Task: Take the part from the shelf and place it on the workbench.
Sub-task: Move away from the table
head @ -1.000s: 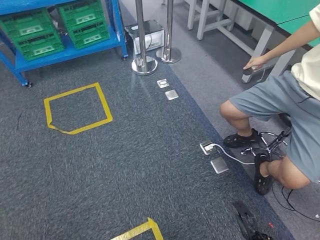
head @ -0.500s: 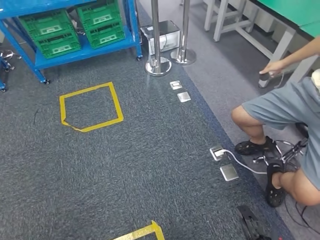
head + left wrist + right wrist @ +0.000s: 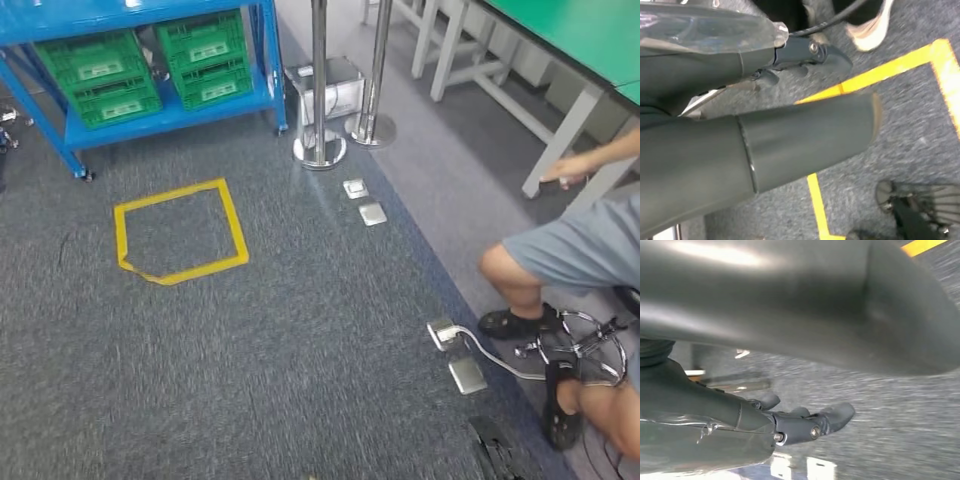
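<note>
- Shelf (image 3: pixel 170 112), a blue metal rack on small wheels, stands at about 11 o'clock in the head view, on the grey carpet (image 3: pixel 287 330).
- Four green crates (image 3: pixel 200 58) sit in two stacks side by side on its lower level; whether a part lies in them cannot be told from here.
- Table (image 3: pixel 596 35) with a green top and pale grey legs runs along at about 2 o'clock, well apart from the shelf.
- On the carpet just in front of the shelf, at about 10 o'clock, is a square of yellow tape (image 3: pixel 181 232).
- Two shiny posts (image 3: pixel 319 80) on round bases stand just beside the shelf's right end, at about 12 o'clock, with a small grey box (image 3: pixel 332 85) behind them.
- Metal floor plates (image 3: pixel 372 213) lie near the posts, and two more at about 4 o'clock, one with a pale cable (image 3: pixel 490 352) running out of it.
- A person (image 3: pixel 589 260) in grey shorts and dark sandals sits at about 3 o'clock, one hand reaching to a table leg.
- The left hand (image 3: pixel 791 120) hangs over the carpet and a line of yellow tape, fingers straight and apart, holding nothing.
- The right hand (image 3: pixel 802 420) likewise hangs over the carpet, its dark fingers spread, holding nothing.
</note>
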Controlling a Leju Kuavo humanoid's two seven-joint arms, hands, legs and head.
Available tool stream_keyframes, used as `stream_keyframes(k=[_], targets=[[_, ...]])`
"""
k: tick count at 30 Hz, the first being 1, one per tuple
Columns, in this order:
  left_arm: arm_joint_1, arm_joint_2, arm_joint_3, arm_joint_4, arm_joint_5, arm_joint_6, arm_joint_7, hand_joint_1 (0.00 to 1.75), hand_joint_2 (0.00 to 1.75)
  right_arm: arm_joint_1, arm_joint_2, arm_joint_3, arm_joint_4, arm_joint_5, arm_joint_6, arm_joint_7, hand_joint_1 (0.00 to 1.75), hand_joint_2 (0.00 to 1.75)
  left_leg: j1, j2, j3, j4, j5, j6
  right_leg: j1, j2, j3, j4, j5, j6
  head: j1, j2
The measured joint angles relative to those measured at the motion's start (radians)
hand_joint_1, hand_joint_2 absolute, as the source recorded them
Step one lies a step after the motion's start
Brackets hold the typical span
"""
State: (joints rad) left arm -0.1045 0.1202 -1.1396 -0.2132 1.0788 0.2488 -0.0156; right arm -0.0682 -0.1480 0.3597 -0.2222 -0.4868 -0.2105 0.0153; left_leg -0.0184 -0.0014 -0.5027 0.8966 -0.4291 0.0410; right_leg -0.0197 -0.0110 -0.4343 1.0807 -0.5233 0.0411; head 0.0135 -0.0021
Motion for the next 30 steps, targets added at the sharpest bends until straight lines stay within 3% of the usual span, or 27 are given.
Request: stream_keyframes(k=[1,3,4,5,6,7,9,10,11,13,15,16,18,19,20,21,23,24,25,28,30], targets=[[0.001,0.000,0.000,0.000,0.000,0.000,0.000,0.00,0.00,0.001,0.000,0.000,0.001,0.000,0.000,-0.001,0.00,0.00,-0.001,0.000,0.026,-0.004,-0.016,0.005,0.001,0.003,-0.047,0.071,-0.016,0.000,0.002,0.000],[0.000,0.000,-0.001,0.000,0.000,0.000,0.000,0.00,0.00,0.004,0.001,0.000,0.003,0.000,0.001,-0.001,0.00,0.00,-0.002,-0.007,0.074,-0.013,-0.049,0.011,0.004,0.006,-0.140,0.150,-0.101,0.000,0.006,0.000],[-0.001,0.000,-0.001,0.000,0.000,0.000,0.000,0.00,0.00,0.008,0.001,0.000,0.005,0.000,0.002,0.000,0.00,0.00,-0.002,-0.013,0.099,-0.017,-0.064,0.012,0.006,0.006,-0.170,0.147,-0.145,-0.002,0.007,0.000],[-0.001,0.000,-0.001,0.000,0.000,0.000,0.000,0.00,0.00,0.011,0.001,0.000,0.006,0.000,0.002,0.000,0.00,0.00,-0.003,-0.017,0.125,-0.022,-0.078,0.013,0.009,0.007,-0.187,0.118,-0.167,-0.004,0.010,0.000],[0.000,-0.001,-0.001,0.000,0.000,0.000,0.000,0.00,0.00,0.013,0.001,0.000,0.007,0.000,0.002,0.000,0.00,0.00,-0.003,-0.021,0.150,-0.026,-0.092,0.013,0.014,0.007,-0.192,0.065,-0.151,-0.011,0.014,0.000],[0.000,-0.002,-0.002,0.000,0.000,0.000,0.000,0.00,0.00,0.014,0.001,0.000,0.008,0.000,0.002,0.000,0.00,0.00,-0.003,-0.024,0.173,-0.031,-0.105,0.013,0.021,0.009,-0.189,0.000,-0.086,-0.024,0.018,0.000],[-0.002,-0.008,-0.004,0.000,0.000,0.000,0.000,0.00,0.00,0.014,-0.001,0.000,0.009,-0.001,0.005,0.000,0.00,0.00,0.000,-0.031,0.206,-0.040,-0.125,0.008,0.034,0.018,-0.170,-0.108,0.083,-0.043,0.016,0.000],[-0.003,-0.011,-0.005,0.000,0.000,0.001,0.000,0.00,0.00,0.013,-0.002,0.000,0.010,-0.002,0.008,0.000,0.00,0.00,0.001,-0.034,0.215,-0.044,-0.126,0.003,0.039,0.024,-0.158,-0.134,0.140,-0.050,0.016,0.000],[-0.006,-0.012,-0.007,0.000,0.001,0.002,0.001,0.00,0.00,0.011,-0.003,0.000,0.011,-0.003,0.011,-0.001,0.00,0.00,0.001,-0.038,0.217,-0.040,-0.122,-0.002,0.040,0.027,-0.149,-0.147,0.156,-0.053,0.016,0.000],[-0.007,-0.011,-0.008,0.000,0.004,0.004,0.002,0.00,0.00,0.010,-0.004,0.000,0.011,-0.006,0.019,-0.003,0.00,0.00,-0.002,-0.033,0.207,-0.003,-0.104,-0.012,0.035,0.026,-0.119,-0.168,0.153,-0.061,0.023,0.000],[-0.008,-0.010,-0.009,0.000,0.006,0.005,0.002,0.00,0.00,0.011,-0.004,0.000,0.011,-0.012,0.029,-0.005,0.00,0.00,-0.001,-0.022,0.146,0.104,-0.105,-0.023,0.025,0.023,-0.094,-0.189,0.151,-0.065,0.019,0.000],[-0.008,-0.011,-0.009,0.000,0.007,0.006,0.002,0.00,0.00,0.011,-0.003,0.000,0.012,-0.015,0.034,-0.005,0.00,0.00,0.004,-0.017,0.099,0.172,-0.125,-0.029,0.021,0.023,-0.088,-0.194,0.147,-0.065,0.016,0.000],[-0.010,-0.011,-0.009,0.000,0.007,0.006,0.002,0.00,0.00,0.011,-0.002,0.000,0.012,-0.017,0.045,-0.006,0.00,0.00,0.020,-0.013,0.005,0.271,-0.204,-0.046,0.013,0.023,-0.079,-0.197,0.133,-0.060,0.010,0.000],[-0.009,-0.011,-0.009,0.000,0.008,0.006,0.002,0.00,0.00,0.011,-0.002,0.000,0.012,-0.017,0.053,-0.005,0.00,0.00,0.029,-0.012,-0.026,0.281,-0.234,-0.055,0.008,0.023,-0.071,-0.197,0.123,-0.054,0.009,0.000],[-0.007,-0.011,-0.009,0.000,0.008,0.006,0.002,0.00,0.00,0.012,-0.002,0.000,0.012,-0.019,0.061,-0.004,0.00,0.00,0.038,-0.010,-0.043,0.261,-0.238,-0.065,0.002,0.023,-0.061,-0.196,0.113,-0.047,0.007,0.000],[-0.005,-0.011,-0.009,0.000,0.007,0.006,0.002,0.00,0.00,0.012,-0.002,0.000,0.012,-0.020,0.066,-0.002,0.00,0.00,0.048,-0.007,-0.047,0.213,-0.205,-0.076,-0.005,0.023,-0.050,-0.193,0.102,-0.040,0.005,0.000],[-0.001,-0.012,-0.010,0.000,0.007,0.005,0.002,0.00,0.00,0.012,-0.002,0.000,0.013,-0.022,0.071,0.001,0.00,0.00,0.065,0.007,-0.040,0.090,-0.081,-0.095,-0.014,0.022,-0.035,-0.180,0.076,-0.021,-0.004,0.000],[0.000,-0.014,-0.010,0.000,0.006,0.005,0.002,0.00,0.00,0.011,-0.003,0.000,0.014,-0.022,0.072,0.002,0.00,0.00,0.067,0.016,-0.040,0.052,-0.037,-0.097,-0.016,0.020,-0.032,-0.172,0.063,-0.010,-0.008,0.000],[-0.001,-0.015,-0.010,0.000,0.006,0.004,0.002,0.00,0.00,0.010,-0.003,0.000,0.015,-0.022,0.072,0.002,0.00,0.00,0.066,0.023,-0.042,0.037,-0.012,-0.091,-0.017,0.017,-0.032,-0.165,0.051,0.000,-0.009,0.000],[-0.003,-0.014,-0.010,0.000,0.005,0.003,0.001,0.00,0.00,0.010,-0.002,0.000,0.015,-0.022,0.073,0.004,0.00,0.00,0.054,0.018,-0.043,0.046,-0.009,-0.060,-0.026,0.007,-0.024,-0.158,0.028,0.022,0.004,0.000],[-0.003,-0.012,-0.010,0.000,0.005,0.003,0.001,0.00,0.00,0.010,-0.001,0.000,0.015,-0.022,0.073,0.004,0.00,0.00,0.051,0.014,-0.034,0.043,-0.015,-0.043,-0.030,0.005,-0.049,-0.091,-0.014,0.024,0.016,0.000]])
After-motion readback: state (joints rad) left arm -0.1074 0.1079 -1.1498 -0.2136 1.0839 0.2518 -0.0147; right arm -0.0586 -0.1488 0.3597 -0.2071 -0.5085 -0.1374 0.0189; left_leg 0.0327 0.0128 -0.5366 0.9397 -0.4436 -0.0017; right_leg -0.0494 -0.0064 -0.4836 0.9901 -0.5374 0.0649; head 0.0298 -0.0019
